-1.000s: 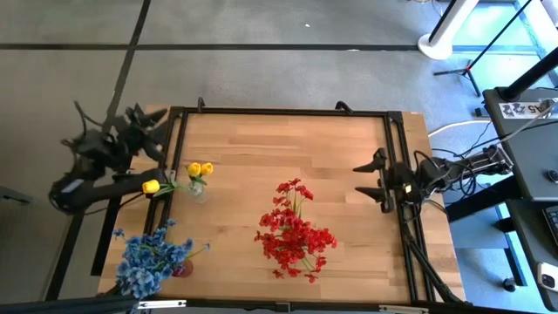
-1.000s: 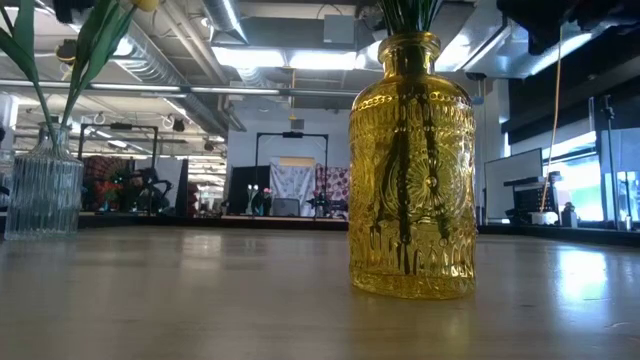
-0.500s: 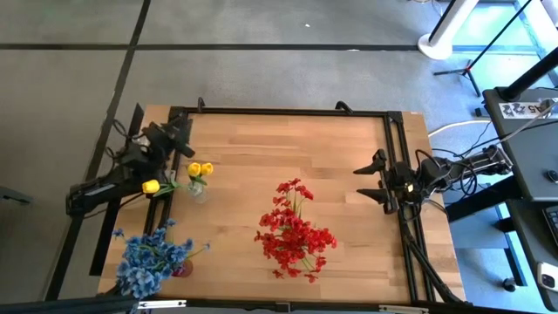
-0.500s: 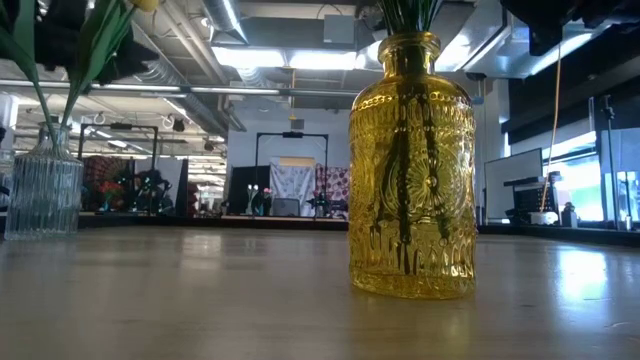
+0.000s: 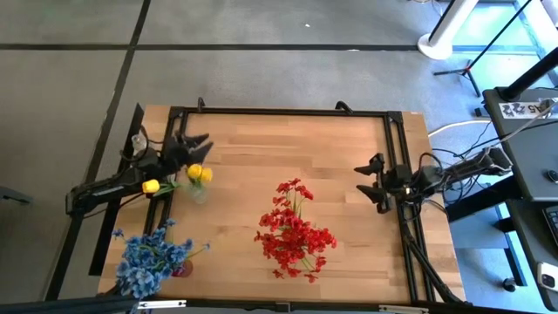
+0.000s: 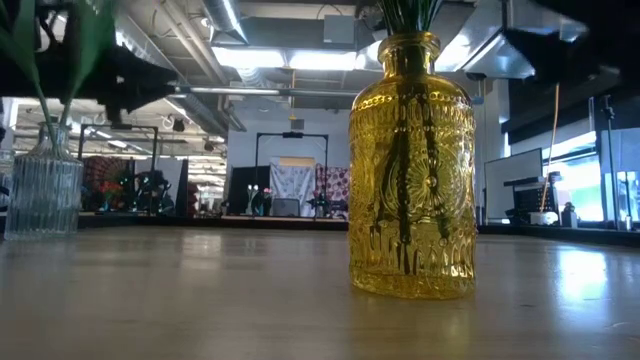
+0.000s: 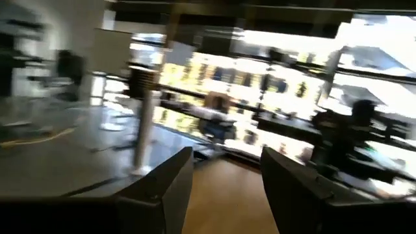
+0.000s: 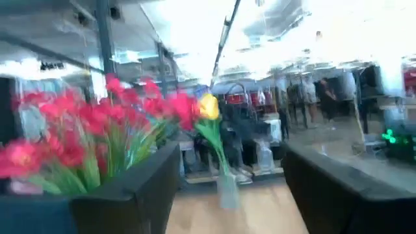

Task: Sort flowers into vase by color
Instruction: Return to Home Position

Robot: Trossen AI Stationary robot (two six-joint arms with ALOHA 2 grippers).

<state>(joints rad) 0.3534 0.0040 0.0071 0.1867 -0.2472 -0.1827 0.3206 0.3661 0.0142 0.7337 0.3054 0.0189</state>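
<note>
Advance of the left arm, every sprig in a vase

A second ago the left arm [image 5: 113, 185] was swung out beyond the left edge of the table [image 5: 261, 148]. Now it reaches in across that edge, its jaws pointing across the wood, spread apart and holding nothing (the left wrist view shows only open gap between them). The right arm [image 5: 427, 177] sits at the right edge, hardly changed, its jaws likewise spread and empty. This reads as the left arm moving in rather than parking.

The blue flowers [image 5: 146, 262] stand in the red vase [image 5: 180, 269] at the left corner that is lowest in the high view. The red flowers [image 5: 295, 234] fill the yellow vase [image 6: 411, 170] mid-table. The yellow flowers [image 5: 200, 171] rise from the clear vase [image 6: 40, 195] near the left edge. No loose sprig lies on the wood, so the sorting looks complete.

One hazard remains. The left jaws hang just beside the yellow flowers, and one yellow bloom [image 5: 151, 186] leans out over the left rail close to the arm, so a further swing could brush it.
</note>
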